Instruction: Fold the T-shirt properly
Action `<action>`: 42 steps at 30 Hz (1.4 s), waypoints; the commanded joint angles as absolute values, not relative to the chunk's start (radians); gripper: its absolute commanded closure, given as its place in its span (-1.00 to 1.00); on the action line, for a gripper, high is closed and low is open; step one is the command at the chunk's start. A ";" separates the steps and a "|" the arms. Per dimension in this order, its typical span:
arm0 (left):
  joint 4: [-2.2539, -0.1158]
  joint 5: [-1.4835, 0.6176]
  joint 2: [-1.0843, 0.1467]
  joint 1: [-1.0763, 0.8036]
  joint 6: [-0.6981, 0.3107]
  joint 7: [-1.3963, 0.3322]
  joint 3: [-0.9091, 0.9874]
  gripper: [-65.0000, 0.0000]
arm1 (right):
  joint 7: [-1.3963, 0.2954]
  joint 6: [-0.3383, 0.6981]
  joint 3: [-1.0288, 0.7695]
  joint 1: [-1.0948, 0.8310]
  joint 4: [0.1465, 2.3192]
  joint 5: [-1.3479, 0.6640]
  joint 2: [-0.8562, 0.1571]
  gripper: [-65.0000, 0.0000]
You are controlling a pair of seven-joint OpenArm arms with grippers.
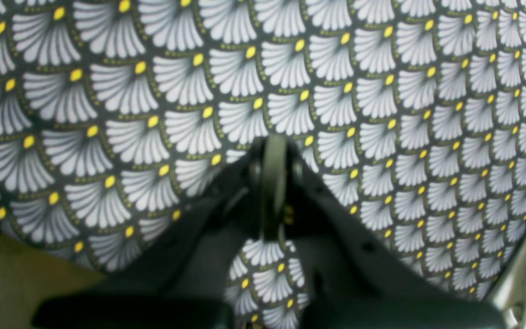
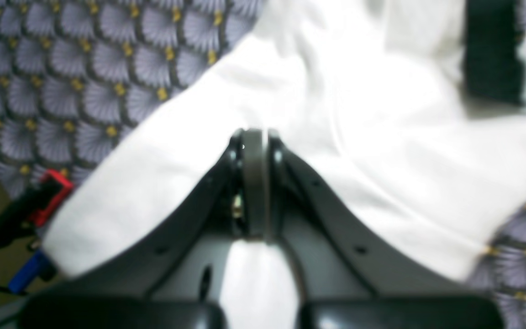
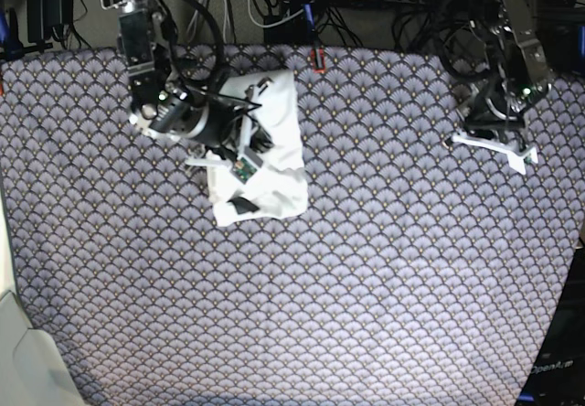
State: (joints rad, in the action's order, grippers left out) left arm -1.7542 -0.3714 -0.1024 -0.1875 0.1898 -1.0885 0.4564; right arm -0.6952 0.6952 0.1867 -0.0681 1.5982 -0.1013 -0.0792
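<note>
The T-shirt [image 3: 260, 145] lies folded in a compact white bundle, a black patch showing on its near part, near the table's [image 3: 366, 269] far edge, left of centre. The right gripper [image 2: 255, 137] hangs over it with jaws closed, holding nothing. The left gripper [image 1: 273, 146] sits closed and empty over bare patterned cloth near the far right corner.

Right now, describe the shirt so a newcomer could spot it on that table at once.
The table is covered in a dark cloth with a pale fan pattern. At its far edge, under the arm on the base view's left, lies the shirt, folded into a compact rectangle. It is the only white cloth on that busy pattern.
</note>
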 commanded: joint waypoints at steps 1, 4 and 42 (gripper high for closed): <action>-1.773 -0.375 -0.113 -0.186 0.188 -1.076 0.460 0.99 | -0.674 0.698 0.185 -0.054 1.593 -0.107 -0.082 1.00; -1.774 -0.375 -0.114 -0.191 0.188 -1.076 0.460 0.99 | -0.641 0.698 0.183 -0.054 1.554 -0.107 -0.097 1.00; -1.888 -0.375 -0.143 -0.340 0.183 -1.075 0.512 0.99 | -0.570 0.698 0.275 0.291 1.251 -0.101 -0.039 1.00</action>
State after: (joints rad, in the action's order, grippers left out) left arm -1.8656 -0.3779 -0.1318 -0.3374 0.1806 -1.0851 0.5041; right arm -0.6098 0.6937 0.2779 0.2596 1.2289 -0.0776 -0.0391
